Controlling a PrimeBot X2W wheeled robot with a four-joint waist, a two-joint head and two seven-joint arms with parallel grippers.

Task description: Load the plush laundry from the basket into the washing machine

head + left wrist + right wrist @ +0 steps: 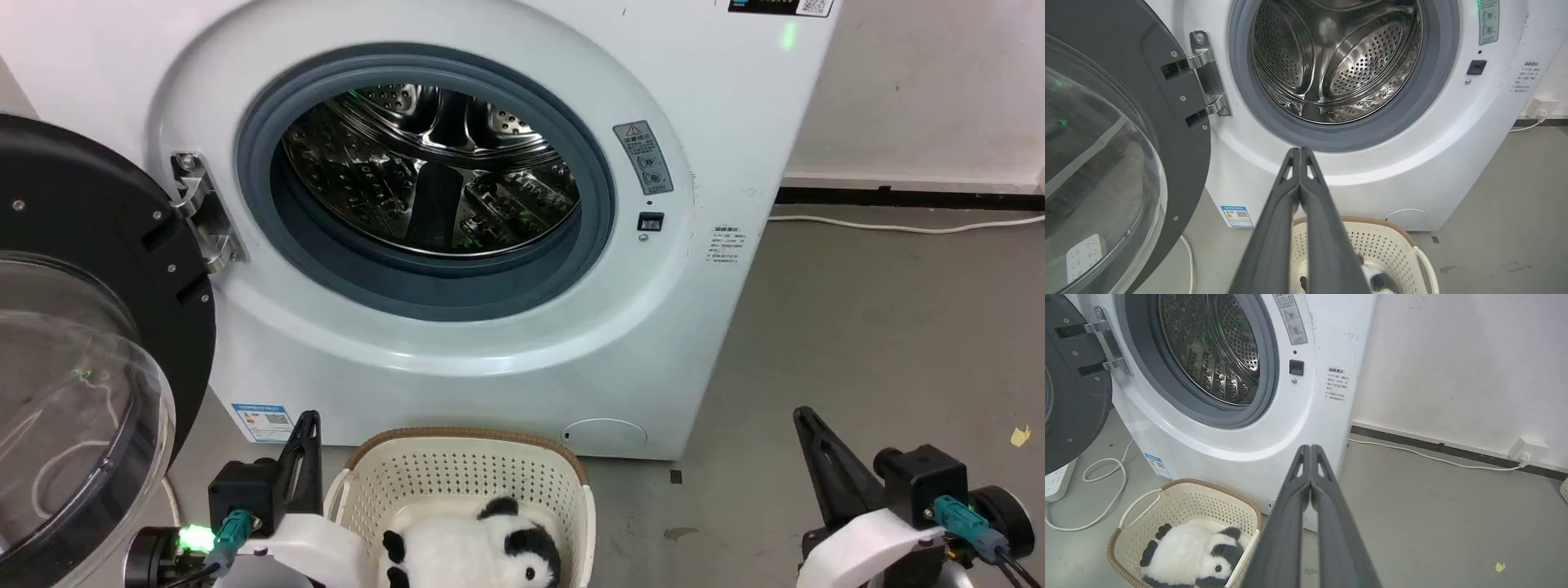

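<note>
The plush panda lies inside the cream basket on the floor before the white washing machine. Its round door hangs wide open at the left, baring the steel drum. My left gripper stands shut just left of the basket, holding nothing. To the basket's right, over bare floor, my right gripper is shut and holds nothing.
A white cable runs along the wall's base to a socket at the right. Another white cord loops on the floor under the open door beside a power strip. Grey floor spreads to the machine's right.
</note>
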